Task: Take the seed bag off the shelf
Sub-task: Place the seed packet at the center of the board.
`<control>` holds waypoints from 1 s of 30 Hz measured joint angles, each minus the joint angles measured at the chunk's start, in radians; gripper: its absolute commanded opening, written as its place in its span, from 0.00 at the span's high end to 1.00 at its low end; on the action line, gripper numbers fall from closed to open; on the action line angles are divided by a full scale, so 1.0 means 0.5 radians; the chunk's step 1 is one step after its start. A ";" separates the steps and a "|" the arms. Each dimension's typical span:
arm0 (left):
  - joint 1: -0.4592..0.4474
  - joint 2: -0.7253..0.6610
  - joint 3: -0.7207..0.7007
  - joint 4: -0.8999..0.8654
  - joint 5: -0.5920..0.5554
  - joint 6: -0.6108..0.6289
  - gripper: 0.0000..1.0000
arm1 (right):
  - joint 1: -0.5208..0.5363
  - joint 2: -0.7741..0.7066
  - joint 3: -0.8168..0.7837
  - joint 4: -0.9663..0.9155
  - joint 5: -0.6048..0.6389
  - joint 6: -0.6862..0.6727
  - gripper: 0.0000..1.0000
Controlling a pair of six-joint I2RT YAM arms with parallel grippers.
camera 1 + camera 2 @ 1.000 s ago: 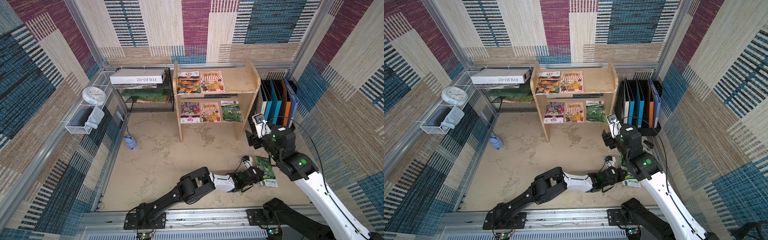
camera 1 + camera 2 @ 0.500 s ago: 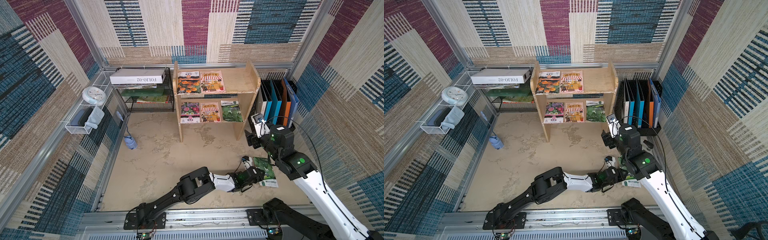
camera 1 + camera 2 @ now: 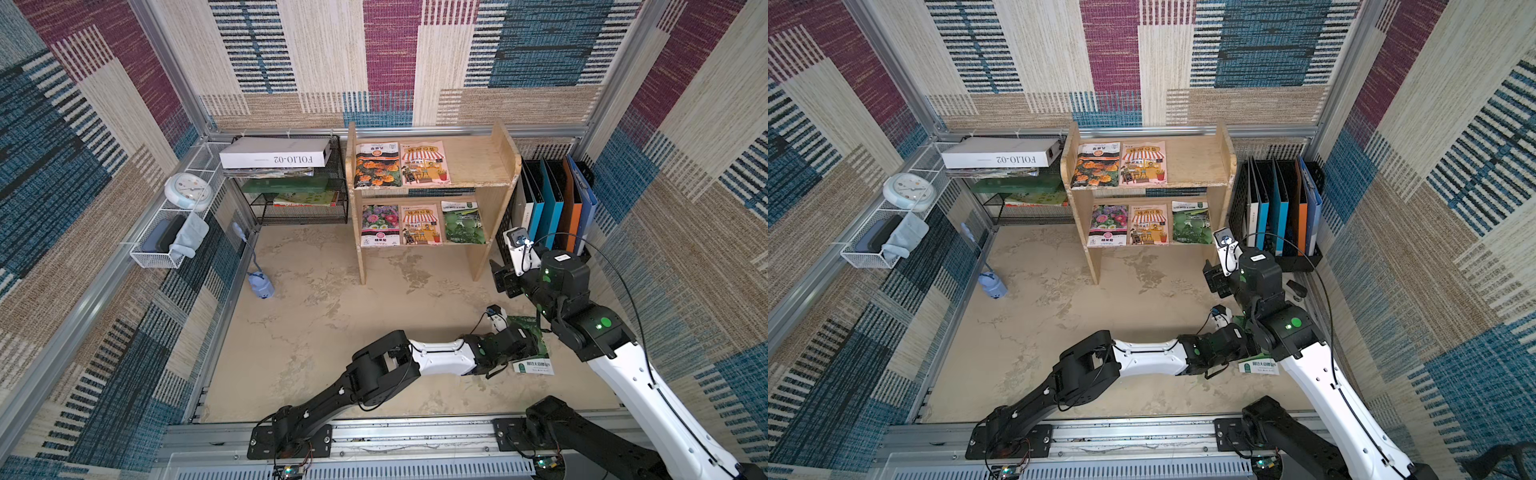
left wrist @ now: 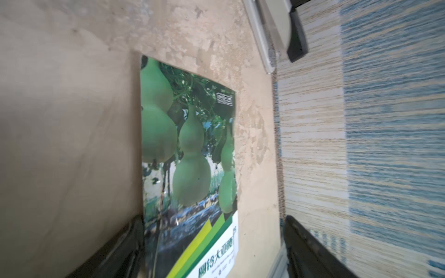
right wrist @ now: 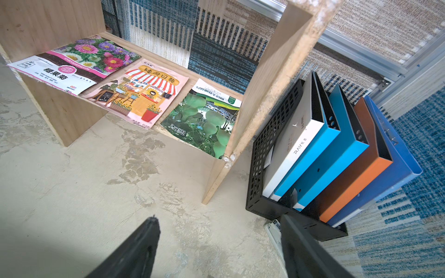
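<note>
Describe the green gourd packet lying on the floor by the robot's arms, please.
The seed bag is a flat rectangular packet printed with pale green gourds on vines, with a white band of green lettering at one end. It lies on the beige floor, the open left gripper straddling its lettered end.

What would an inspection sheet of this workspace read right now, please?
Surface: beige table, stained.
Job's things: wooden shelf holds five seed bags; a sixth bag lies flat on the table.
Clutter: wire rack, folder holder, clock, small blue object.
Pincers: left pincer open astride the sixth bag; right pincer open, empty.
Cables: black cable loops over the right arm.
Surroundings: patterned woven walls.
</note>
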 measured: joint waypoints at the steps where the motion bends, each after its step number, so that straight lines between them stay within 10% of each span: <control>1: 0.000 0.000 0.050 -0.114 -0.013 0.019 0.08 | 0.000 -0.002 0.000 0.000 0.001 0.000 0.17; 10: 0.002 -0.147 0.041 -0.777 -0.143 0.141 0.08 | 0.001 -0.014 0.000 -0.008 0.001 0.008 0.17; 22: 0.162 -1.239 -1.224 -0.456 -0.457 0.430 0.06 | 0.001 0.150 0.375 -0.057 -0.284 -0.110 0.19; 30: 0.494 -1.937 -1.700 -0.185 -0.068 0.702 0.04 | 0.016 0.407 0.742 -0.072 -0.679 -0.433 0.22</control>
